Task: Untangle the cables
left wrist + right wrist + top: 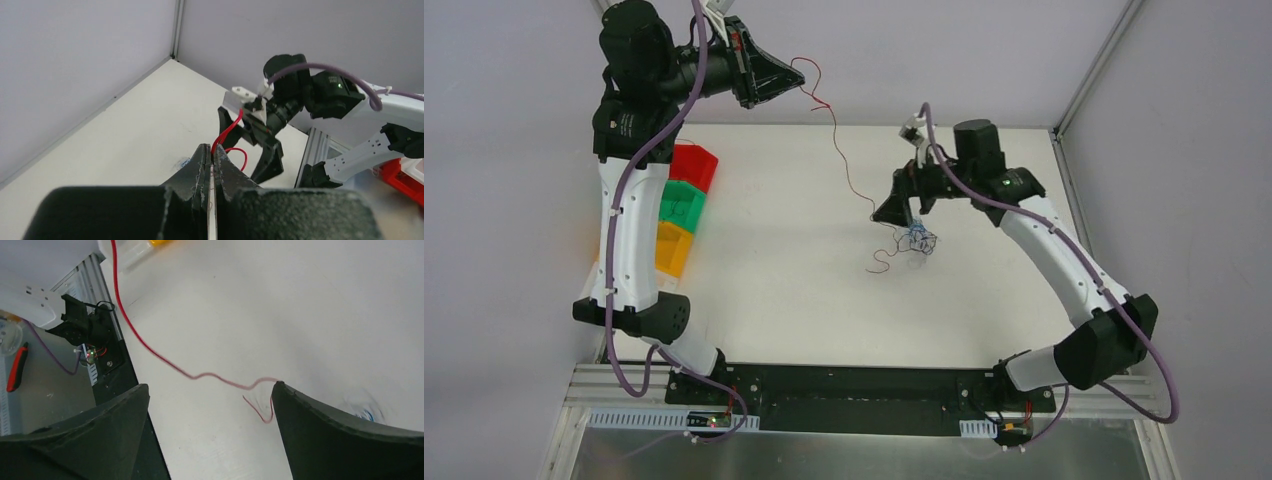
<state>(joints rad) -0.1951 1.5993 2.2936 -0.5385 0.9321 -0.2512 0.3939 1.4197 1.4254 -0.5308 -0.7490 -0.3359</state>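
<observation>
A thin red cable [839, 140] runs from my raised left gripper [802, 78] down to the table, ending in a loose curl beside a small blue tangle of cable [918, 239]. My left gripper [215, 149] is shut on the red cable [227, 131] high above the table's back left. My right gripper [890, 212] is open well above the table beside the blue tangle. In the right wrist view the red cable [150, 347] crosses between my open fingers [300, 410]; it meets the right fingertip. The blue tangle [367, 412] shows blurred beside that finger.
Red [694, 166], green [682, 206] and yellow [671, 248] bins stand in a row at the table's left edge, under my left arm. Grey walls close the back and sides. The black base rail [864, 385] runs along the near edge.
</observation>
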